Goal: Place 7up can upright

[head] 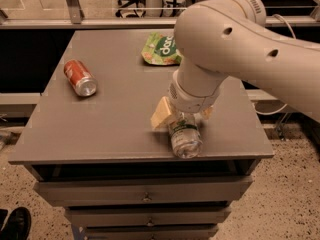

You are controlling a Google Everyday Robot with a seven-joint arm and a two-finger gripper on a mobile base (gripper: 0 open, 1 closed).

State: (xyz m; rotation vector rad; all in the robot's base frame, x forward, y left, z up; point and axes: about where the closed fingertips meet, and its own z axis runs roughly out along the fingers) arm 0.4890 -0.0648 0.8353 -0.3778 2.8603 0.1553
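The single camera view looks down on one grey counter (pixel 100 134) with drawers (pixel 145 190) stacked beneath its front edge. One large white robot arm (pixel 235 49) sweeps in from the upper right of the frame and bends down to the lower middle, where its one claw (pixel 183 118) hangs just above the counter top near the front edge.

There are two cans. The small silver-white aluminium 7up can (pixel 184 136) with green lettering lies on its side at the lower centre, one round end facing the bottom of the frame. Its far end sits between the two tan fingers (pixel 161 119), and the claw is closing around it.

The second, a red-orange can (pixel 80 77), lies on its side at the left of the counter, well apart from the claw. One green snack bag (pixel 161 48) lies flat near the back edge, partly hidden by the arm.

One black shoe (pixel 15 223) shows on the speckled floor at the lower left corner.
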